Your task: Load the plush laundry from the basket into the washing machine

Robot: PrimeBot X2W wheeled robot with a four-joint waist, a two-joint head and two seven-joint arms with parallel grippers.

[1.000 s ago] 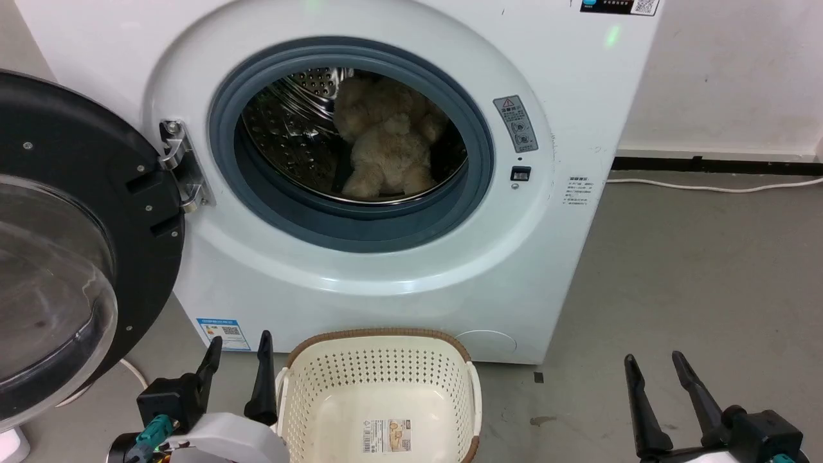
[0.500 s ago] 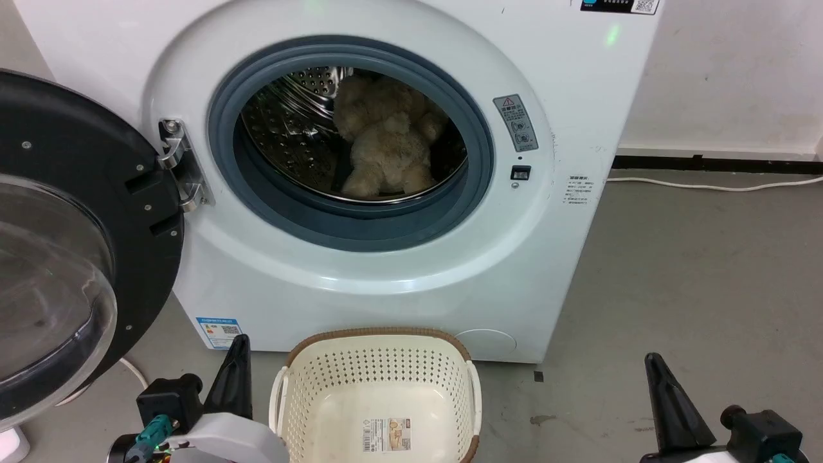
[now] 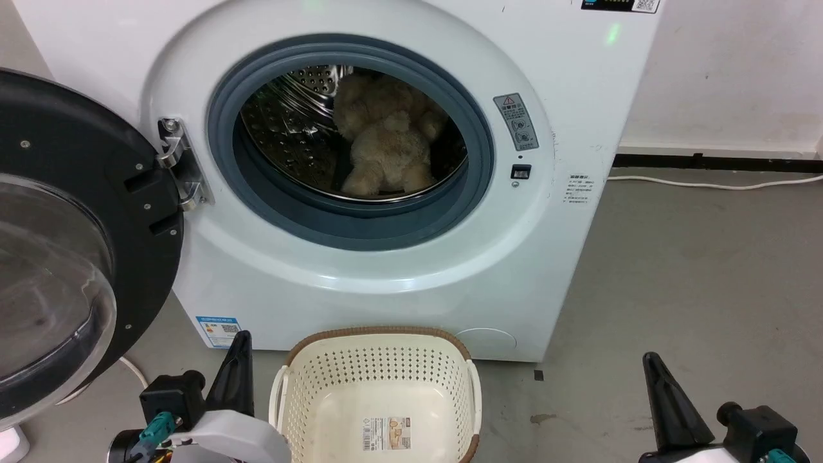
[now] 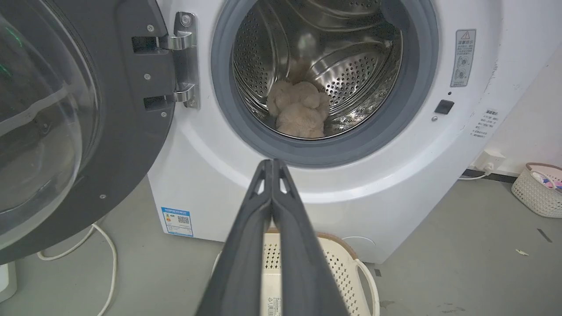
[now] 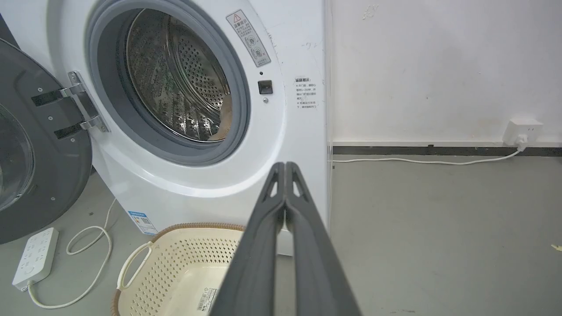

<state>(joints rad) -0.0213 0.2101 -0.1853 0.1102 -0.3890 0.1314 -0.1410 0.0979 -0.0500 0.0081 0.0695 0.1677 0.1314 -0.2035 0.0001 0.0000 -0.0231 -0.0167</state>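
Dark fingers of the left claw [image 3: 242,342] are pressed together tip to tip, with nothing between them. From the head it stands at 7 o'clock, pointing up, just beside the basket's left handle. The right claw [image 3: 651,360] is closed the same way and holds nothing. It stands at 5 o'clock over the bare grey floor [image 3: 681,289], well apart from the basket.

Between the two claws, at 6 o'clock, the cream basket [image 3: 379,334] sits on the floor close in front of the washing machine [image 3: 386,276]. A product sticker [image 3: 386,435] shows on its bottom.

Above it the washer's round mouth is open. The black-framed glass door [image 3: 77,225] is swung wide to 9 o'clock on its metal hinge [image 3: 183,167]. A grey rubber ring [image 3: 360,226] lines the opening.

Inside, the shaggy beige teddy bear [image 3: 389,151] lies in the steel drum [image 3: 289,128], low and toward the 3 o'clock side, clear of the ring.

A white cable [image 3: 707,188] runs along the floor by the wall at 2 o'clock. The right wrist camera shows a white power strip [image 5: 35,259] on the floor under the door.
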